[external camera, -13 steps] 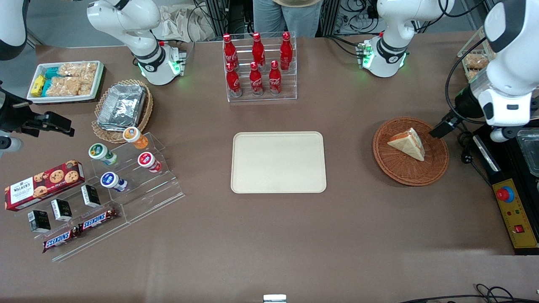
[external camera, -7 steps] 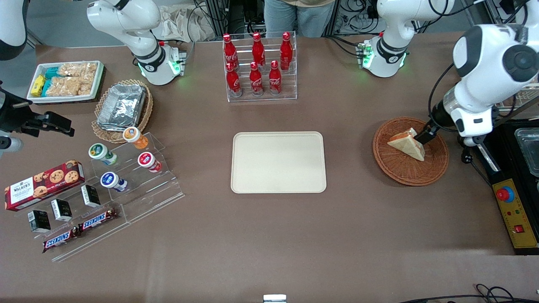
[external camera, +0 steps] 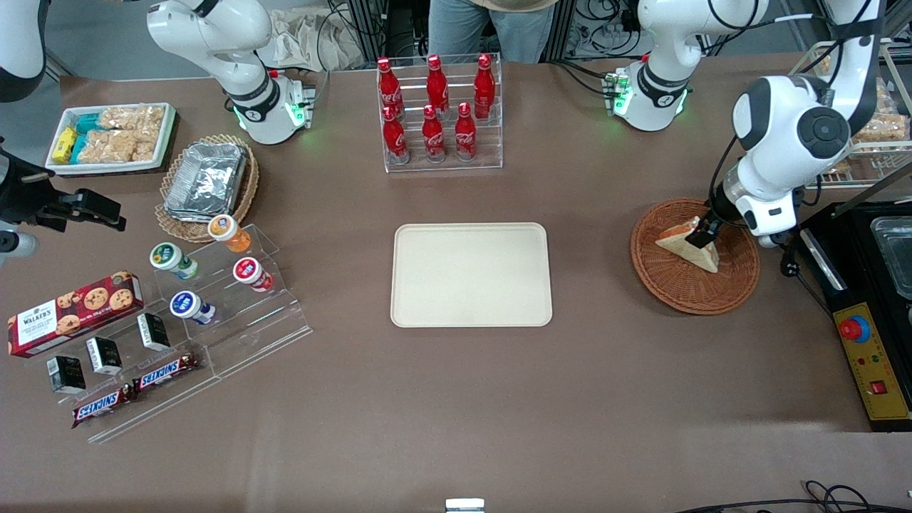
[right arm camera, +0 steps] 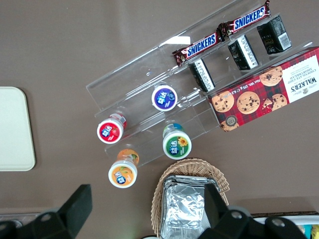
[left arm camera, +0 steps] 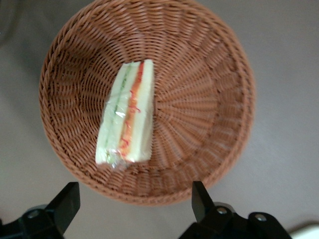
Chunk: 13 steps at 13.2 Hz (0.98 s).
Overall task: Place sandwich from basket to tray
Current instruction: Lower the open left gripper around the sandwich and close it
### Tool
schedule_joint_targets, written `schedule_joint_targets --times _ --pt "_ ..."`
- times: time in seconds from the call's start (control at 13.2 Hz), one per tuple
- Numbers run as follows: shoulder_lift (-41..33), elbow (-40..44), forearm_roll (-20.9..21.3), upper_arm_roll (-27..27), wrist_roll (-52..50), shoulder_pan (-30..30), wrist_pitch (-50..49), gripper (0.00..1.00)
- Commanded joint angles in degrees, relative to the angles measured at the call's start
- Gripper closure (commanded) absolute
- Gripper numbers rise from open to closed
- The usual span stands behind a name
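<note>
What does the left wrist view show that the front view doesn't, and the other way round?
Only the left wrist view shows the sandwich's layered edge, red-orange and green filling under clear wrap, and the gripper open, fingers wide apart, above the basket. Only the front view shows the tray, bare, nearer the table's middle, the cola bottles and the snack racks toward the parked arm's end. Both show the sandwich lying in the basket, not yet gripped.

Two Snickers bars lie at the upper right, with a Walker's cookie box just below them. Four yogurt cups sit mid-frame on a clear stepped stand. A cream tray corner shows at the left edge; foil containers in a tan wicker basket sit at the bottom.
</note>
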Motion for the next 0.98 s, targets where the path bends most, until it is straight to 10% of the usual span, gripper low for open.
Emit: schedule_joint_targets --times 0.0,0.6,0.68,0.83,0.91 --pt "-0.3 -3.7 1.2 -0.5 -1.0 1.6 4.8 0.0" --pt "12.7 -6.7 1.8 -0.6 -0.8 2.3 24.4 0.0" --pt "13.4 -6.6 1.8 -0.6 -0.8 2.4 25.1 0.11" --pt "13.7 -6.2 1.8 -0.6 -0.7 2.6 25.2 0.87" --pt "13.9 -6.0 1.8 -0.6 -0.1 2.6 25.1 1.0"
